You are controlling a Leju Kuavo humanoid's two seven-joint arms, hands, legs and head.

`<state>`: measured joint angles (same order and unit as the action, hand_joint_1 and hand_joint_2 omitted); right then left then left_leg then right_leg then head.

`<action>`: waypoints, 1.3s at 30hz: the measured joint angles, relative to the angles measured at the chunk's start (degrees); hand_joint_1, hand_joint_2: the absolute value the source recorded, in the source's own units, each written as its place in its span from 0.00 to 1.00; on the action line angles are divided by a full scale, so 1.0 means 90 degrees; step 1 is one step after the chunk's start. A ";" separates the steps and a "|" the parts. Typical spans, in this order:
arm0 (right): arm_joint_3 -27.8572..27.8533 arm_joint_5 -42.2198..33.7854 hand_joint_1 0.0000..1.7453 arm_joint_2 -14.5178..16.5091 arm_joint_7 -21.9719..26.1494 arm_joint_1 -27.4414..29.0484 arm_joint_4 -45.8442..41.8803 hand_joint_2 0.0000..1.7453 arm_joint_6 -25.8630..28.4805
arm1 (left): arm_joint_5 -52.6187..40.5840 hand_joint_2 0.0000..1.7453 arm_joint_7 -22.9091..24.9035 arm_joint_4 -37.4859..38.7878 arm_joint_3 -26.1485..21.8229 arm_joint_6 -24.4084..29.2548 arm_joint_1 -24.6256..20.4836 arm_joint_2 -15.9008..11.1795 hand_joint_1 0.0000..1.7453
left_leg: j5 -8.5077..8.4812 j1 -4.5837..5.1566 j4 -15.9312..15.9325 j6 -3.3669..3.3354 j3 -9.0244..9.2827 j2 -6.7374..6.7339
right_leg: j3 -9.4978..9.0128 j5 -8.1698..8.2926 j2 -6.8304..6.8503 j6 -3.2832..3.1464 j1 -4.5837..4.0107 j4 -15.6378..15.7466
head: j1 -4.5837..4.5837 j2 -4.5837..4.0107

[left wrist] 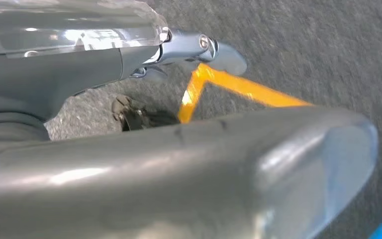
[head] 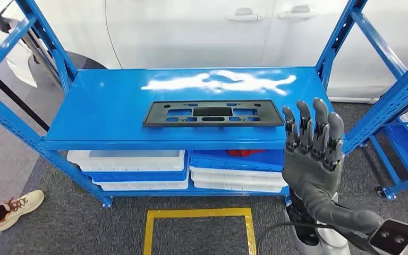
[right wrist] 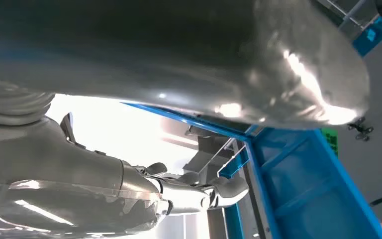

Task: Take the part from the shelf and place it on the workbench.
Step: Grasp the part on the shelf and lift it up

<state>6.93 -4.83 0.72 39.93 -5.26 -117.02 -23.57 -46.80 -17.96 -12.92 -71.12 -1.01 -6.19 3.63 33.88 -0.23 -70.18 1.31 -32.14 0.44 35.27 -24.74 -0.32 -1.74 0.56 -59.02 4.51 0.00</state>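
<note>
Shelving in blue steel [head: 106,106] is standing straight ahead in the head view, with a white car body [head: 191,32] rising just behind it. White trays [head: 133,159] are sitting stacked on the lower level beside blue bins [head: 244,158], one of them showing something red inside. Yellow tape [head: 199,213] is marking a square on the grey carpet [head: 58,223] in front of the shelf, and a person's foot in a pale sneaker [head: 17,208] is resting on the carpet at the lower left.

Nothing is lying on or against the part [head: 213,112], which is resting flat on the upper shelf surface, near the front edge and a little right of centre. It is a long, thin black plate with a rectangular opening in the middle and smaller slots and holes around it.

The right hand [head: 311,154] is hovering upright in front of the shelf edge, just right of the part and not touching it, fingers [head: 319,125] extended and slightly apart, holding nothing. The left hand [left wrist: 189,50] is hanging over the carpet and tape; whether its fingers are spread or curled cannot be told.
</note>
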 joint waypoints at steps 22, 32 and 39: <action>0.0511 0.1460 0.00 -0.0254 -0.0023 0.0269 0.0771 0.00 0.2023 | -0.0143 0.00 -0.0107 0.0033 0.0083 -0.0020 0.0036 0.0047 0.00 | -0.0626 0.0005 0.1405 -0.0307 0.0325 0.0005 | 0.0332 -0.0213 0.0003 0.0289 0.0021 -0.0684 | -0.0002 0.0000; 0.1032 0.2351 0.00 -0.0349 -0.0069 0.0203 0.1341 0.00 0.2776 | -0.0206 0.00 -0.0102 0.0036 0.0104 -0.0020 0.0010 0.0070 0.00 | -0.0016 -0.0035 -0.0033 0.0027 -0.0322 -0.0012 | -0.0155 -0.0085 0.0024 0.0011 0.0020 0.0066 | -0.0001 0.0000; 0.1828 0.5405 0.00 -0.0353 -0.0710 -0.0132 0.2105 0.25 0.4704 | -0.0682 0.00 0.1298 0.0036 0.0256 0.0362 0.0057 0.0067 0.00 | -0.0991 -0.0035 0.1176 -0.0014 -0.0342 -0.0026 | -0.0439 -0.0325 -0.0009 0.0099 0.0014 0.0064 | -0.0001 0.0000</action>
<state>23.38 43.81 -2.46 33.55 -6.45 -98.08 18.76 -52.94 -6.28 -12.59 -68.82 2.25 -5.68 4.23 24.96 -0.54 -59.60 1.19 -35.22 0.20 31.32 -27.67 -0.40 -0.85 0.69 -58.44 4.50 0.00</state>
